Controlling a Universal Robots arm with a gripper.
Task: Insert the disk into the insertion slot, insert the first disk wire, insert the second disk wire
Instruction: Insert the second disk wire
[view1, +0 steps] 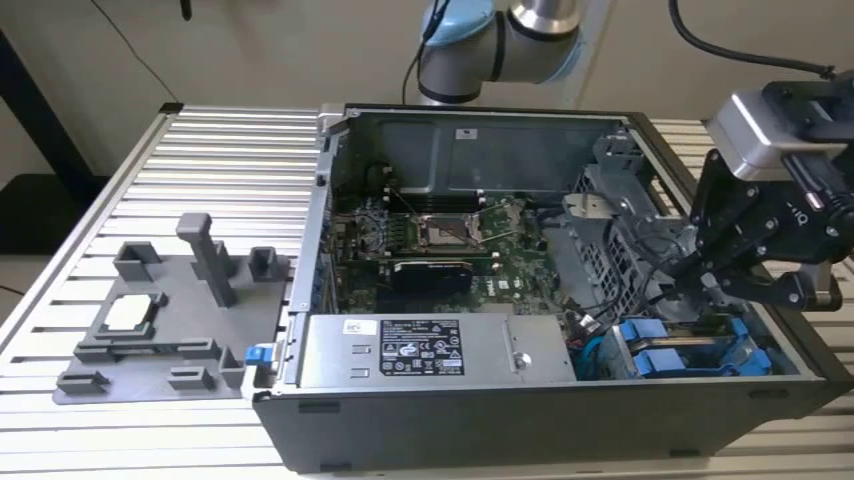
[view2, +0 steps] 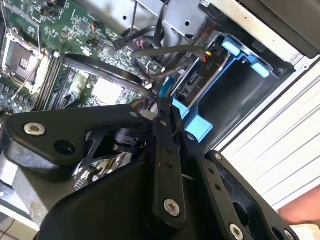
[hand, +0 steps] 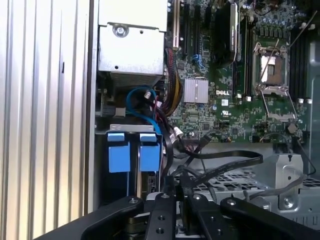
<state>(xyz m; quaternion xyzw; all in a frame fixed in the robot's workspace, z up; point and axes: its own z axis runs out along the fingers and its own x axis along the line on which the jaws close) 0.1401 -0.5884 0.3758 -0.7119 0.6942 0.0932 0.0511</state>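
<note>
Here, slatted table (view1: 200, 150), pale wall (view1: 267, 50), disk (view1: 661, 358) inserted

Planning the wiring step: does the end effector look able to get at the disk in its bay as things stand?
Probably yes: the end effector hovers just above the disk inside the open case, with loose black cables between them.

**Camera layout around the open computer case (view1: 534, 425) on the slatted bench (view1: 227, 150).**
The exterior view looks obliquely down from in front of and above the case's nearer wall, taking in the whole case. Both wrist views sit close behind the claw (view2: 160, 107), peering into the case; they share the motherboard (hand: 225, 100) and the blue carrier tabs (hand: 149, 155).
</note>
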